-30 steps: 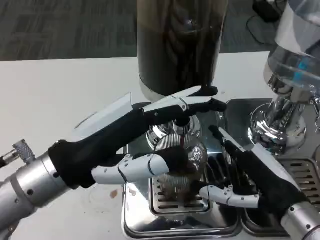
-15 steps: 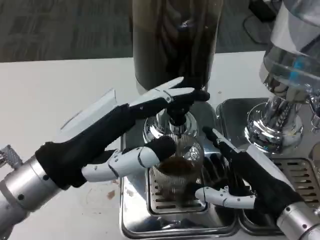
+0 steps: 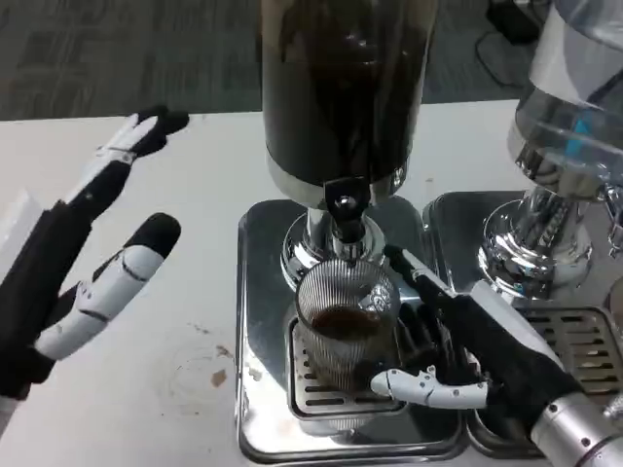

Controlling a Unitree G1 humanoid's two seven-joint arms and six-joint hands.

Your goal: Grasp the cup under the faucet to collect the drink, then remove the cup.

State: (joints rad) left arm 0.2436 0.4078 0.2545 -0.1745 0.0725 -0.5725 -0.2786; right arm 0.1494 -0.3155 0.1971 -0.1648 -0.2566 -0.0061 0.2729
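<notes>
A ribbed clear glass cup (image 3: 346,326) with dark drink in its bottom stands on the drip grate under the black faucet (image 3: 346,216) of the dark drink dispenser (image 3: 343,88). My right hand (image 3: 462,345) stands open at the cup's right side, thumb (image 3: 428,386) near its base and fingers reaching behind it. Over the bare table at the far left, my left hand (image 3: 88,248) hovers with fingers spread, holding nothing.
The dispenser stands on a shiny steel drip tray (image 3: 258,389). A second dispenser (image 3: 569,117) with a clear tank and its own tray stands at the right. Brown stains (image 3: 214,375) mark the white table left of the tray.
My left hand has let go of the faucet lever and pulled far back to the left. The right hand stays open beside the cup, which now shows dark liquid.
</notes>
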